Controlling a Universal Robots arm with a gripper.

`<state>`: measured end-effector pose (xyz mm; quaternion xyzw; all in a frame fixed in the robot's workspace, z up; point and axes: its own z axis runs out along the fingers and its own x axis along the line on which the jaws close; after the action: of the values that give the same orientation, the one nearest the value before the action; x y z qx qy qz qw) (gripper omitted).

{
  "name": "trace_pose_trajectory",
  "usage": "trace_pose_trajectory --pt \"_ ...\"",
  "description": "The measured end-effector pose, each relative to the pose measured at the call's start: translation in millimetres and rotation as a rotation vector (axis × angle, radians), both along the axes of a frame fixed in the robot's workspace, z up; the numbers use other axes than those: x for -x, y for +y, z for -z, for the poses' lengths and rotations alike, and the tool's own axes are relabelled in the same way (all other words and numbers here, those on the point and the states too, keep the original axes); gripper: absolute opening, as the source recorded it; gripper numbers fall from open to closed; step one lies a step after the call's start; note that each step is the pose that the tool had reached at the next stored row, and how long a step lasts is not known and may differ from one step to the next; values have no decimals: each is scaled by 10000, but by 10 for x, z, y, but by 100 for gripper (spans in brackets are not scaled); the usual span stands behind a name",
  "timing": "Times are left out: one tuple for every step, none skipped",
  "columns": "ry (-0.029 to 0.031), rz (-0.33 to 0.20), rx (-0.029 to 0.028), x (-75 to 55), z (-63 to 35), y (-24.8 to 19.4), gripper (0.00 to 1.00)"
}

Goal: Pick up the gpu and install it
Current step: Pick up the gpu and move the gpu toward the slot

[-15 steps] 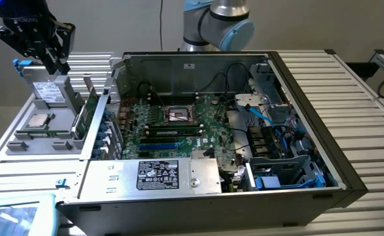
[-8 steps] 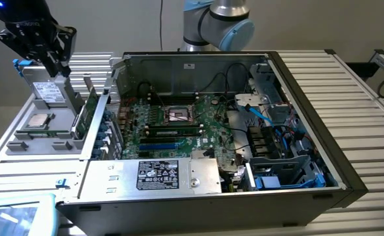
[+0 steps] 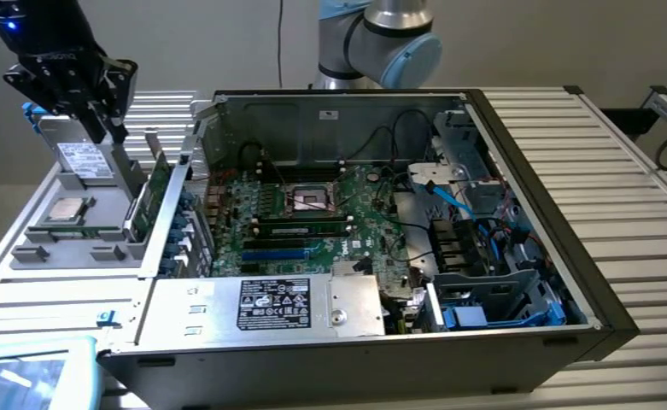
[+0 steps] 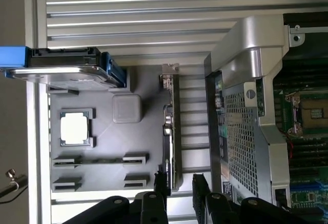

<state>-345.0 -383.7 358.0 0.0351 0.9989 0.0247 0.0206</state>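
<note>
Wrist view: part-open hand (image 4: pixel 179 189) above gpu (image 4: pixel 172 126)

The exterior view looks down at a slant from fairly high and some way off, taking in the whole open case (image 3: pixel 538 342), with the tray (image 3: pixel 60 248) on the exterior view's left. The wrist view looks straight down from close above the tray (image 4: pixel 110 142) (the gripper (image 4: pixel 179 183) juts into its picture). Both views share the tray, the gpu (image 3: pixel 151 201) (image 4: pixel 171 131) and the case's adjoining wall (image 4: pixel 241 131).
</note>
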Motion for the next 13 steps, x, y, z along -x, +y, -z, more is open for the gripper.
trace_pose_trajectory --pt "0 0 -1 0 19 1 35" --pt "0 0 -1 0 37 1 35" --pt "0 0 0 0 54 1 35" --pt "0 0 0 0 72 2 35" --pt "-1 0 0 0 92 2 35" --pt "-1 0 0 0 110 2 35" --pt "0 0 0 0 128 2 35" --pt "0 0 0 0 146 3 35" --pt "0 0 -1 0 164 3 35" --pt "-1 0 -1 0 182 3 35" --pt "0 0 0 0 200 3 35" --pt "0 0 0 0 218 4 35" --pt "1 1 0 1 236 7 35"
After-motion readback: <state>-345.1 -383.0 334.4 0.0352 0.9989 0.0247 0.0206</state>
